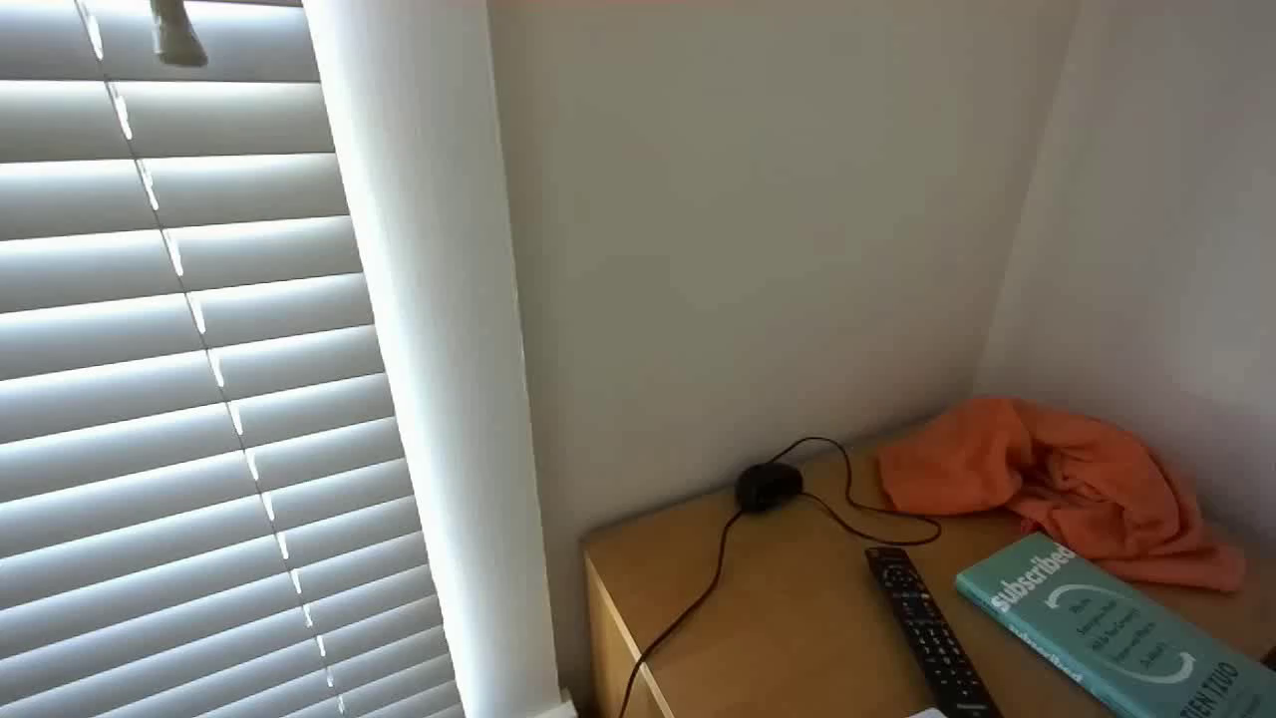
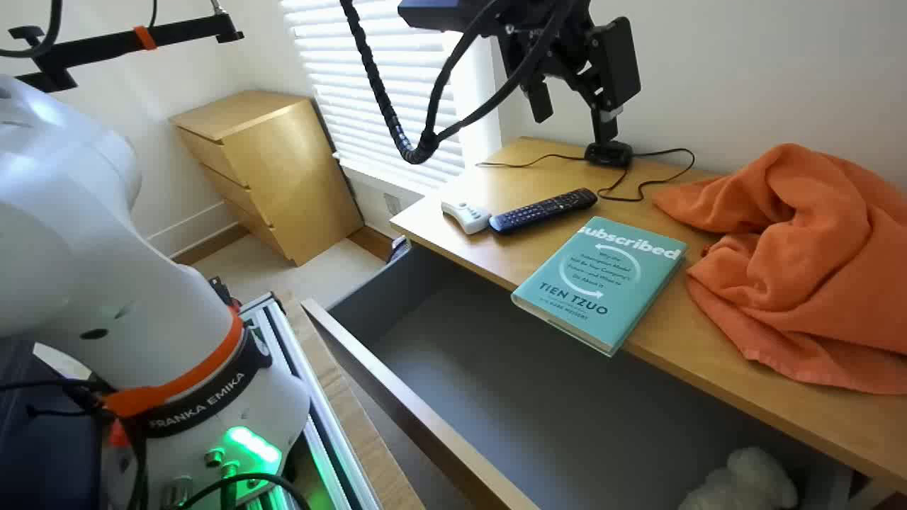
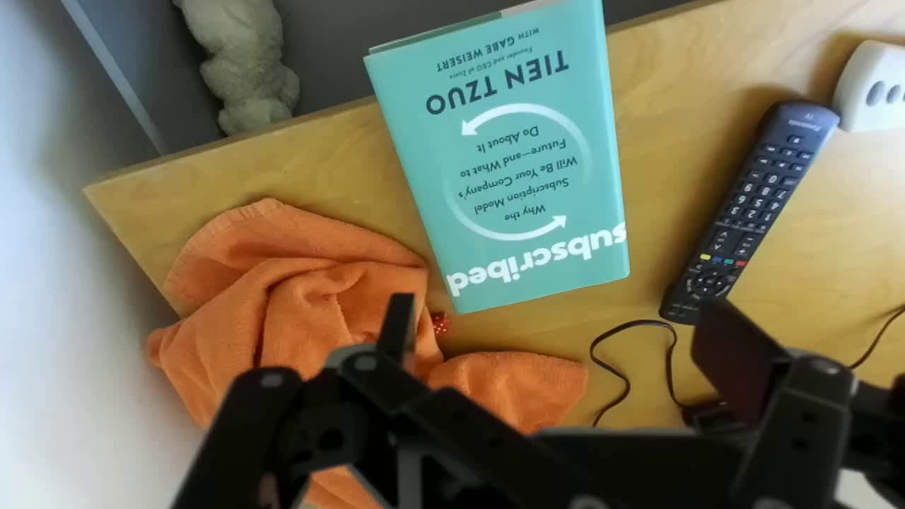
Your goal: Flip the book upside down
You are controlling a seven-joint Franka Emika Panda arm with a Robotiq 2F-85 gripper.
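Zero flipping looks done; you must grab and turn the flat teal paper book [image 3: 509, 159], face-up at the wrist view's upper middle. Your black two-fingered gripper [image 3: 558, 329] spreads wide, empty.

Crumpled orange cloth towel [image 2: 808, 269] on a light-brown wooden bench [image 3: 834, 240]
A red white-dotted piece [image 3: 440, 323] sits at the towel's edge; a long black remote [image 2: 543, 210] lies just beside a white plastic controller [image 2: 468, 217], near a rounded black corded device [image 1: 769, 486]. A fuzzy off-white object [image 3: 244, 63] lies in the open grey-lined drawer [image 2: 460, 354].
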